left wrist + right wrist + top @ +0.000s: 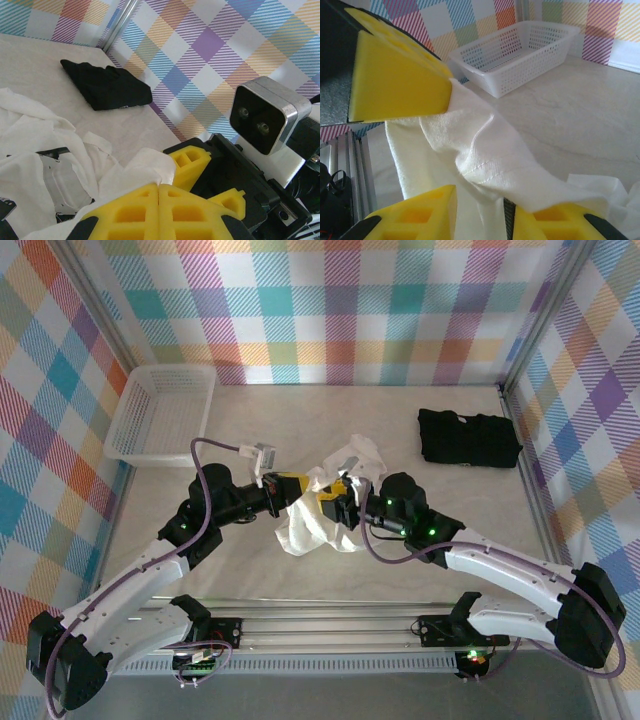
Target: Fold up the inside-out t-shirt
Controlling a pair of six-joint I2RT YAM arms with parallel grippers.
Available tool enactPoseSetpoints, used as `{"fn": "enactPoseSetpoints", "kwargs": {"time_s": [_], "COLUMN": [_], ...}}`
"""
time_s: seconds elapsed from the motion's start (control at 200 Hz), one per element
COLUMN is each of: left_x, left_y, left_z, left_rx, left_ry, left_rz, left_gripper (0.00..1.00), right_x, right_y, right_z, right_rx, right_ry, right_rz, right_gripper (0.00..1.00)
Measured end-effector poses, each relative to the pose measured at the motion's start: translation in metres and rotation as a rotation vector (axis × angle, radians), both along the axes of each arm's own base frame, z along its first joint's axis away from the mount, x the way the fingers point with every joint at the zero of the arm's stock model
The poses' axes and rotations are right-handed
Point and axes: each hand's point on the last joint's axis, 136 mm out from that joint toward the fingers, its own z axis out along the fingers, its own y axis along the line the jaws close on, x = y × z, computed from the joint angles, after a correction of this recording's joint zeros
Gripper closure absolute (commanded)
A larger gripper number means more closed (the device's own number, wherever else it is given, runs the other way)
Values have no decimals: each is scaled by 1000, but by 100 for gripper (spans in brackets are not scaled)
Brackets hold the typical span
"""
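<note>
The inside-out t-shirt [318,522] is a bunched white heap at mid-table, lifted between both arms. My left gripper [292,490] is shut on a fold of it. In the left wrist view its yellow fingers [135,212] press together with white cloth [145,167] pinched at the tips. My right gripper [336,504] faces it, almost touching. In the right wrist view the right gripper [482,207] has its jaws apart, and a hemmed stretch of the t-shirt [495,160] drapes loosely through the gap. The left gripper's yellow finger [395,80] holds the cloth's upper end.
A white mesh basket [160,412] sits at the far left corner. A black folded garment [468,437] lies at the far right by the wall. Checked walls enclose the table on three sides, and the metal rail [330,635] runs along the near edge.
</note>
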Motion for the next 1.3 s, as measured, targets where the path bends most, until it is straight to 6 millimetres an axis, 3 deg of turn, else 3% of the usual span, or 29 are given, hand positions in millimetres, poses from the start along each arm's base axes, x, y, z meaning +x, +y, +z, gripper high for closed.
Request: {"fn": "enactPoseSetpoints", "kwargs": {"time_s": [0.045, 0.18, 0.45, 0.71, 0.875, 1.0, 1.114, 1.299], "left_x": [0, 0, 7, 20, 17, 1, -20, -23], "left_y": [0, 0, 5, 16, 20, 21, 6, -21], "left_z": [0, 0, -4, -26, -33, -29, -24, -55], "left_rx": [0, 0, 19, 133, 158, 150, 152, 254], "left_ry": [0, 0, 0, -7, 5, -17, -50, 5], "left_rz": [0, 0, 52, 129, 134, 121, 58, 13], "left_gripper": [100, 100, 99, 61, 46, 41, 40, 46], "right_x": [0, 1, -10, -7, 3, 8, 10, 12], "right_y": [1, 3, -8, -18, -15, -10, -9, -9], "right_z": [1, 4, 26, 67, 71, 63, 58, 56], "right_rx": [9, 29, 97, 213, 246, 232, 224, 225], "right_ry": [-1, 6, 36, 184, 316, 402, 451, 498], "right_rz": [3, 18, 127, 200, 206, 194, 179, 159], "right_gripper": [73, 100, 100, 100, 100, 100, 100, 100]}}
